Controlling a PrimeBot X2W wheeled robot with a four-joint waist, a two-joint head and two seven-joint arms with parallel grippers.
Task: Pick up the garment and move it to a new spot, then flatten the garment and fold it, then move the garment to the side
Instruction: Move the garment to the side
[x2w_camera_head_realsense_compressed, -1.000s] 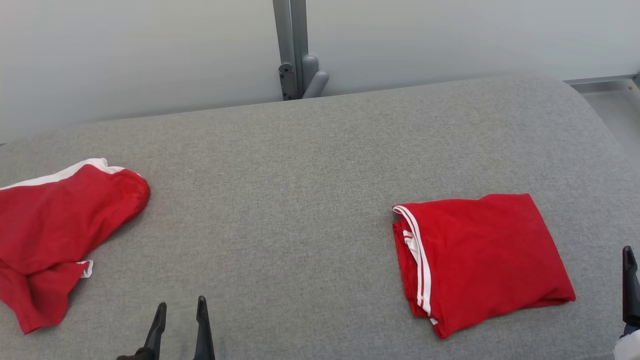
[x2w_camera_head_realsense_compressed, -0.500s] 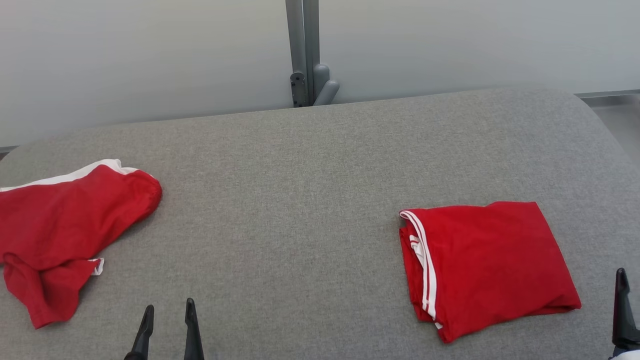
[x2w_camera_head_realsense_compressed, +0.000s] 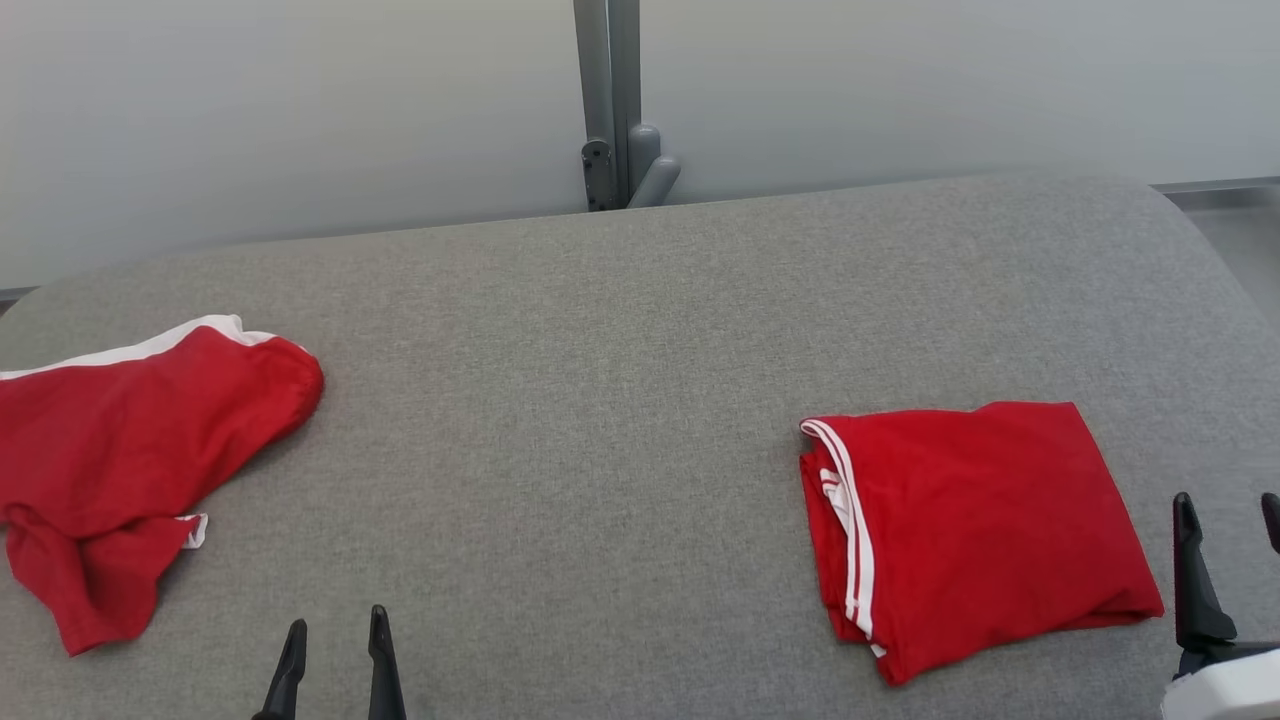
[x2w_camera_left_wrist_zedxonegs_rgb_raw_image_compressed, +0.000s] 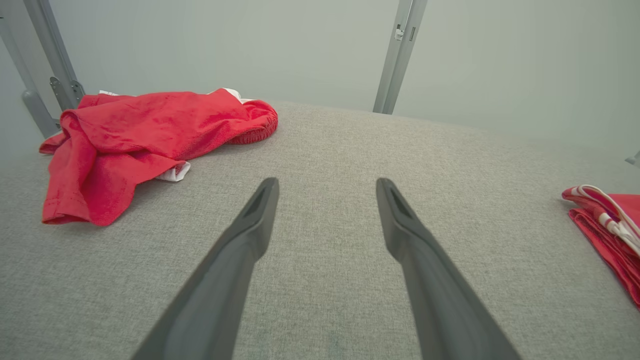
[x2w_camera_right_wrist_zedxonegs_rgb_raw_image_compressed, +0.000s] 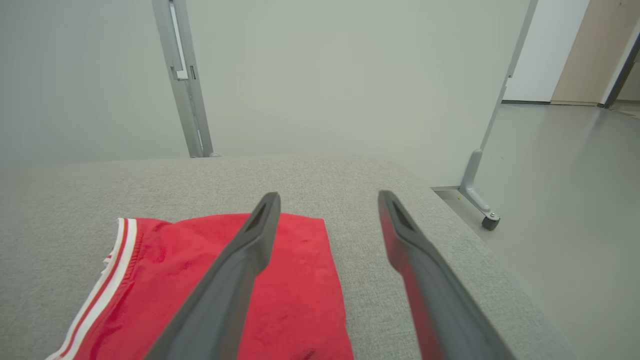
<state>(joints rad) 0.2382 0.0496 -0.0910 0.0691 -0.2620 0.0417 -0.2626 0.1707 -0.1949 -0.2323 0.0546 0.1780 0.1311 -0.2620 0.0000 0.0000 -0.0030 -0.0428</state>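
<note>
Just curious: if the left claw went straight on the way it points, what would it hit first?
Likely the pale panel behind the grey cushion, as the left claw points almost level; the crumpled red garment lies to its left.

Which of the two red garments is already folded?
The garment on the right, a neat rectangle by the right gripper; the left garment lies crumpled.

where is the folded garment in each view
Head view: folded garment at right of centre, just left of the right gripper.
Left wrist view: its striped edge at the far right.
Right wrist view: lower left, partly behind one finger.
Shared landmark: the grey post behind the cushion.
</note>
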